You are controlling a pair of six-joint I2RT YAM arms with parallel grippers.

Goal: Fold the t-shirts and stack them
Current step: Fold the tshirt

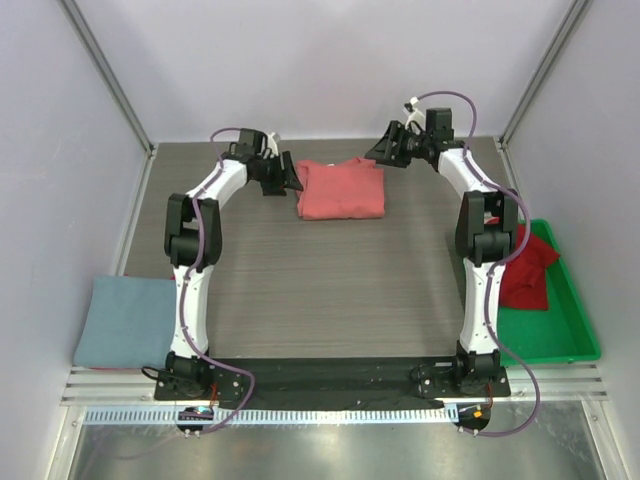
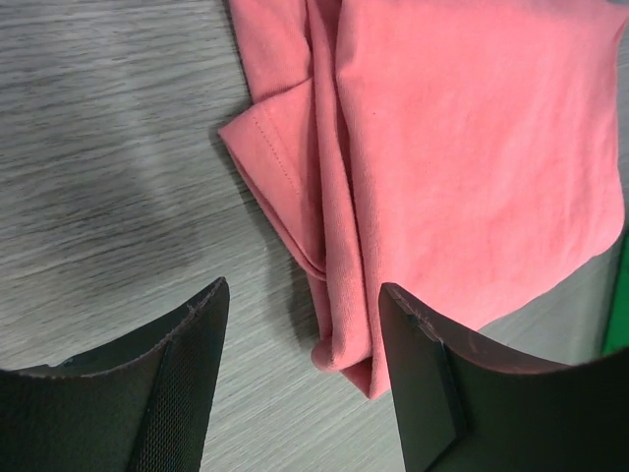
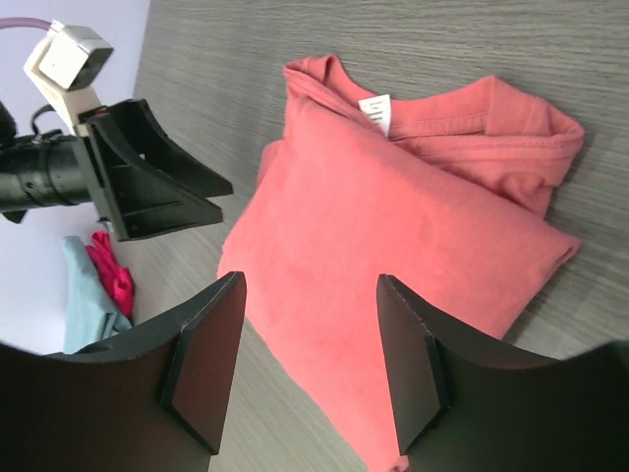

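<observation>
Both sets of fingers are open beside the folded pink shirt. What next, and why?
Probably grip the salmon shirt and carry it onto the grey-blue shirt at near left: it looks folded, left fingers and right fingers stand open beside it, and stacking remains undone.

Salmon-red t-shirt (image 1: 341, 190); grey-blue t-shirt (image 1: 125, 320); dark-red t-shirt (image 1: 530, 275); green tray (image 1: 560, 338).

Between the 2 arms the table (image 1: 330, 290) shows open woodgrain from the bases up to the folded salmon-red t-shirt (image 1: 341, 190), which fills the far middle. The left gripper (image 1: 288, 180), jaws apart, stands just beside its left edge; the right gripper (image 1: 380, 152), also spread, is near its far right corner. Outside the left arm lies the grey-blue t-shirt (image 1: 125, 322); outside the right, the green tray (image 1: 575, 335) holds the darker red t-shirt (image 1: 528, 275).
</observation>
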